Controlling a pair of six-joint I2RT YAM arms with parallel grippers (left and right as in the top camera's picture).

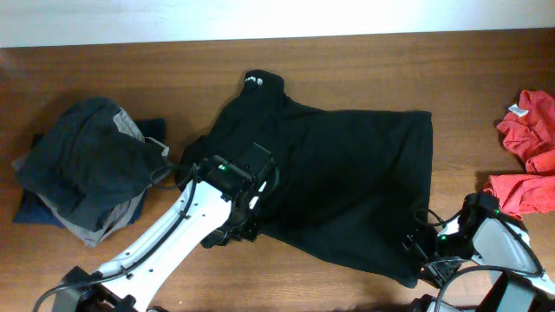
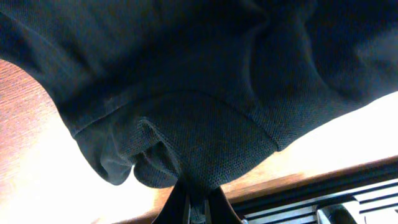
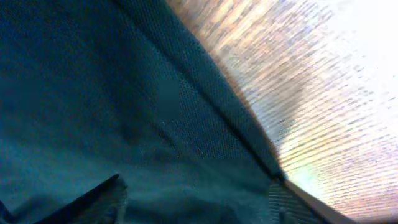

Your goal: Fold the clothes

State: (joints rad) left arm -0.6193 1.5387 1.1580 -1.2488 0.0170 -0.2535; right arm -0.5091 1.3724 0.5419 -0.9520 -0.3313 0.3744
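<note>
A black shirt (image 1: 347, 173) lies spread across the middle of the table. My left gripper (image 1: 241, 217) is at the shirt's front left edge. In the left wrist view it (image 2: 198, 200) is shut on a bunched fold of the black shirt (image 2: 186, 93), which fills most of that view. My right gripper (image 1: 425, 256) is at the shirt's front right corner. In the right wrist view its fingers (image 3: 193, 199) stand wide apart over the shirt's hem (image 3: 155, 124), with fabric between them and bare wood to the right.
A pile of dark grey and navy clothes (image 1: 87, 165) sits at the left. Red garments lie at the right edge (image 1: 531, 130) and lower right (image 1: 520, 192). The table's front edge (image 2: 323, 177) is close behind the left gripper.
</note>
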